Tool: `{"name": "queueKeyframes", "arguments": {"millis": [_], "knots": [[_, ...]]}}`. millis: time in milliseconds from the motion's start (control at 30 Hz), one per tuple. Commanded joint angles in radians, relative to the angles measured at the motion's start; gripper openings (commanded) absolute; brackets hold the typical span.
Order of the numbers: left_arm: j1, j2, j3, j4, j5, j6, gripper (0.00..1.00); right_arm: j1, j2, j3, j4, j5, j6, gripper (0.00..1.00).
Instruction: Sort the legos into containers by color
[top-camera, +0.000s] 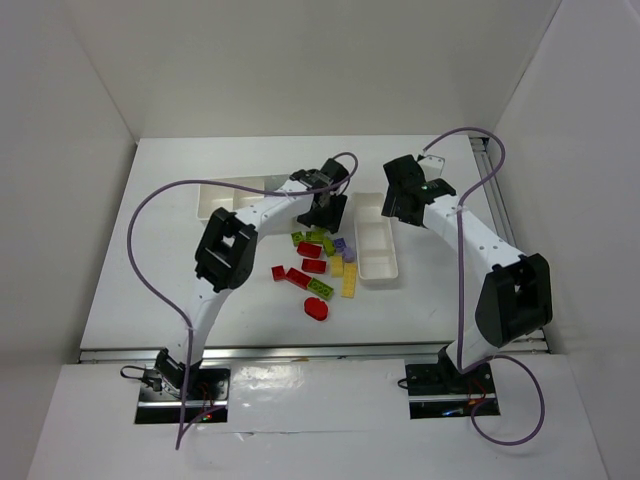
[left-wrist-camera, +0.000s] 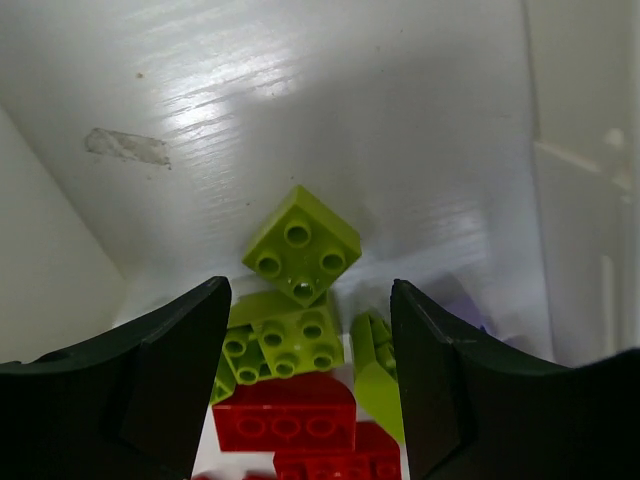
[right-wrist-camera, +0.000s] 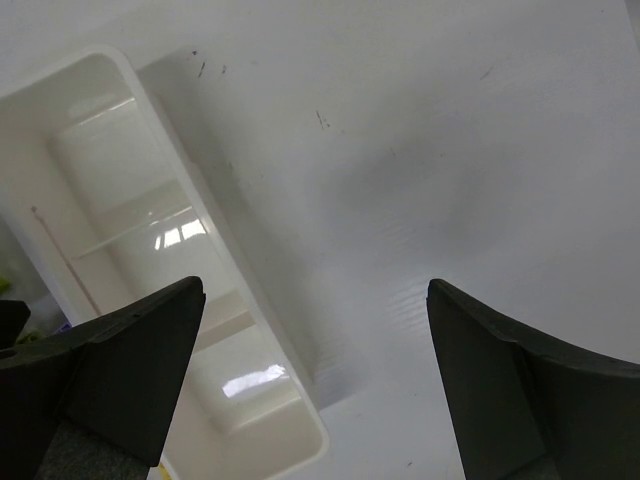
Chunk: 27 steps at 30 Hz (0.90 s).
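Barely begun: the narrow white plastic tray (top-camera: 378, 252) is empty, studded plastic bricks (top-camera: 318, 265) heaped beside it; left gripper (left-wrist-camera: 310, 320), right gripper (right-wrist-camera: 315, 300) gape unladen.

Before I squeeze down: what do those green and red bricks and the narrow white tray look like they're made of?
Lime green bricks and red bricks: likely hard moulded plastic, smooth and slightly glossy, with crisp studs and sharp edges. Narrow white tray: probably thin glossy plastic; its floor mirrors the lights and its corners are rounded.
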<state>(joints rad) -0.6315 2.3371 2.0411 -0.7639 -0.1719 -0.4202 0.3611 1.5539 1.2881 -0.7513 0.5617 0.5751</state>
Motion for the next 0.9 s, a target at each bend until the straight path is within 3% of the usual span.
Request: {"name": "queueKeyframes", "arguments": {"millis": [0,267,633,733,867], "knots": [[0.007,0.025,0.060,0.005,-0.006,0.023,0.75,-0.007,-0.041,-0.004,0.024,0.020,0.016,1.00],[0.007,0.079,0.090,-0.005,0.009,0.023,0.70,-0.007,-0.032,-0.004,0.015,0.020,0.016,1.00],[0.007,0.013,0.171,-0.026,-0.012,0.032,0.35,-0.007,-0.043,0.005,0.006,0.038,0.016,1.00],[0.007,-0.048,0.183,-0.026,0.017,0.032,0.33,-0.007,-0.054,0.005,0.006,0.047,0.016,1.00],[0.007,-0.071,0.215,0.032,0.194,0.044,0.30,-0.007,-0.075,0.005,-0.005,0.076,0.031,1.00]]}}
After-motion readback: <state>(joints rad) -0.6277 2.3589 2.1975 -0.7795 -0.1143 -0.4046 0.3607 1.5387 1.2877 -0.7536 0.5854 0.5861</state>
